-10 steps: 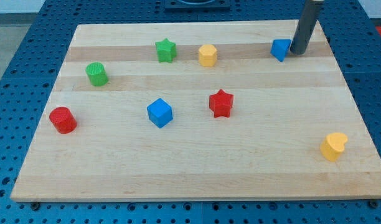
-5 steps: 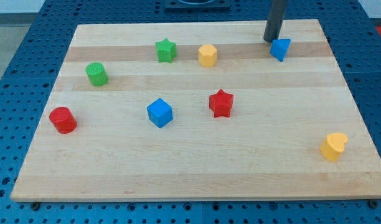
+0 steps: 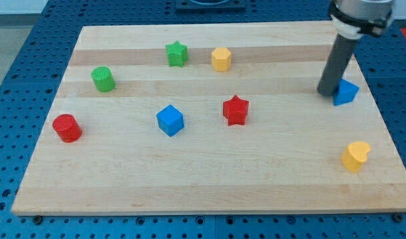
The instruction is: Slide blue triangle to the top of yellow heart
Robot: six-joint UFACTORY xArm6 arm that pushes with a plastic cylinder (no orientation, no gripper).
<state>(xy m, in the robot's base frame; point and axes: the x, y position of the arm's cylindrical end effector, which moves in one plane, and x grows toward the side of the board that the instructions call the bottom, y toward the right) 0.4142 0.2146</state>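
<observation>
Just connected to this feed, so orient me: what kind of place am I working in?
Probably a robotics lab bench: a wooden board lies on a blue perforated table, with small coloured blocks scattered about. My tip sits beside the blue triangle.

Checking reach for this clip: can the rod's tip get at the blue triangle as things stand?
Probably yes. My tip sits right against the blue triangle, on its side toward the view's left, with nothing between them. The yellow heart lies apart toward the view's bottom.
</observation>
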